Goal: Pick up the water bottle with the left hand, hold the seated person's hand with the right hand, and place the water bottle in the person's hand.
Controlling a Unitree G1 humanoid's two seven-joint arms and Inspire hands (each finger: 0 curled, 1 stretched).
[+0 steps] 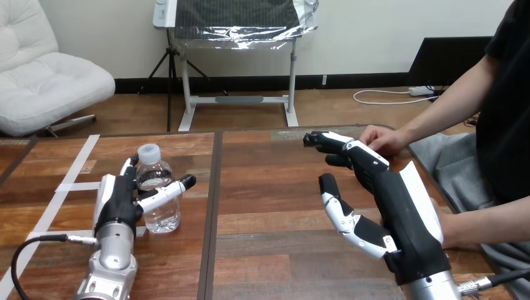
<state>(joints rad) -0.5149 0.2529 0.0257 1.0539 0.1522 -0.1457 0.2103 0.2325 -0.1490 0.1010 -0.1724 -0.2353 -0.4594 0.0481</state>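
Note:
A clear water bottle [158,190] with a white cap stands upright on the left half of the wooden table [275,206]. My left hand [116,203] is up against its left side, with the fingers pointing forward beside it and the thumb stretched across its front, so the bottle sits between thumb and fingers. My right hand [400,206] is open over the right half of the table, fingers reaching far and thumb spread to the left. The person's hand [382,139] rests at the table's far right edge, just right of my right fingers [325,140]. I cannot tell whether they touch.
White tape strips [69,175] mark the table's left part. A dark seam [214,212] runs front to back between the two table halves. The person's other forearm [481,222] lies along the right edge, next to my right wrist.

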